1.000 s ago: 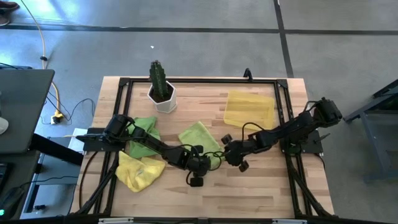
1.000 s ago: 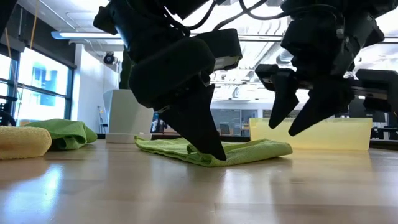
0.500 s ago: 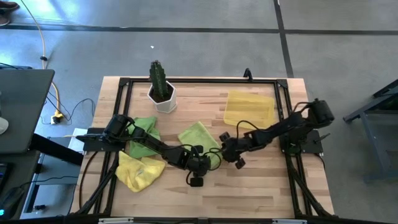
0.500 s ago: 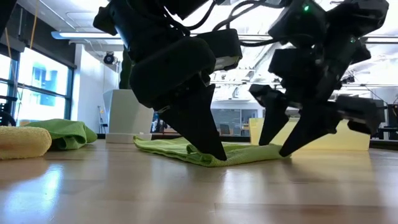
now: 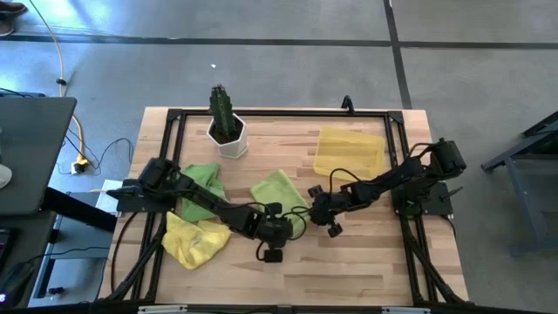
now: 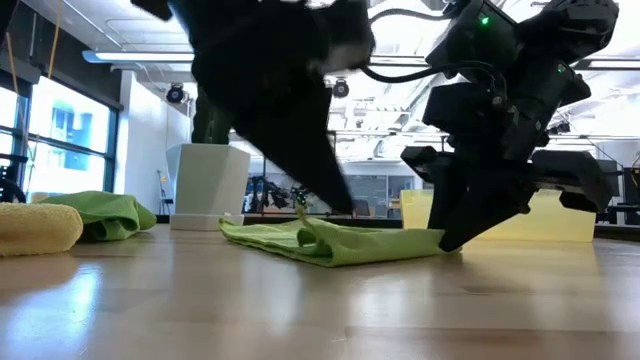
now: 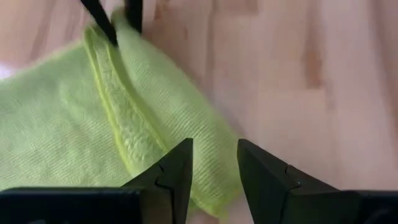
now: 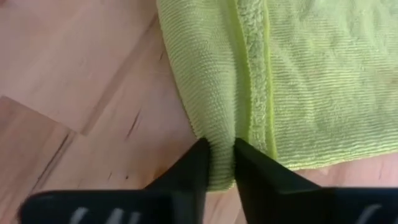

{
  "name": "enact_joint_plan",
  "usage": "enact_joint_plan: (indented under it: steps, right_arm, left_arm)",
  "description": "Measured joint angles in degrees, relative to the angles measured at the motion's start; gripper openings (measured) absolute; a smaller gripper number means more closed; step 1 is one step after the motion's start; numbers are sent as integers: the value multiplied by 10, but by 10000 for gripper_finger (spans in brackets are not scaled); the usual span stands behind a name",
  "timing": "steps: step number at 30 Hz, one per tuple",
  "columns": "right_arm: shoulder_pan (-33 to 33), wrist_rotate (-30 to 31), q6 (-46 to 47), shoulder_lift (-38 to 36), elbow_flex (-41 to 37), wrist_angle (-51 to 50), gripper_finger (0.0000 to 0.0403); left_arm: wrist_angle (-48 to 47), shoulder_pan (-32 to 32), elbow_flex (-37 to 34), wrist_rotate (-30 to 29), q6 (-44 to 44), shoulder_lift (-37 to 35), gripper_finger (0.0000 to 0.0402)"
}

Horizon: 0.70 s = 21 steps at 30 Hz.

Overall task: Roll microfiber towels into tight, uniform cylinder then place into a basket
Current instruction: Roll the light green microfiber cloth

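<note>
— Where's the flat lime-green microfiber towel (image 5: 279, 194)?

— Mid-table on the pale wooden table (image 5: 366, 262), its near edge folded into a ridge.

— The grippers?

— The right gripper (image 8: 221, 163) pinches that folded edge at one corner. The left gripper (image 7: 213, 168) hovers above the other end, fingers slightly apart, holding nothing.

— The translucent yellow plastic basket (image 5: 349, 152)?

— Close by the towel, toward the far right.
</note>
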Motion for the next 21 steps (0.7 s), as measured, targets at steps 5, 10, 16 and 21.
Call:
enact_joint_plan:
  steps: [5, 10, 16, 21]
  right_arm:
    - [0, -3, 34, 0, 0, -3, 8]
    - [-3, -6, 137, -1, 1, -1, 7]
    - [-32, -78, 283, 0, 1, 3, 2]
    - [-42, -85, 293, 0, 0, 17, 1]
  left_arm:
    - [1, -13, 0, -5, -1, -18, 115]
    - [-21, -24, 0, -24, 1, -24, 115]
    - [-36, -32, 0, -28, -1, -24, 115]
    - [-38, -44, 1, -66, 0, -24, 115]
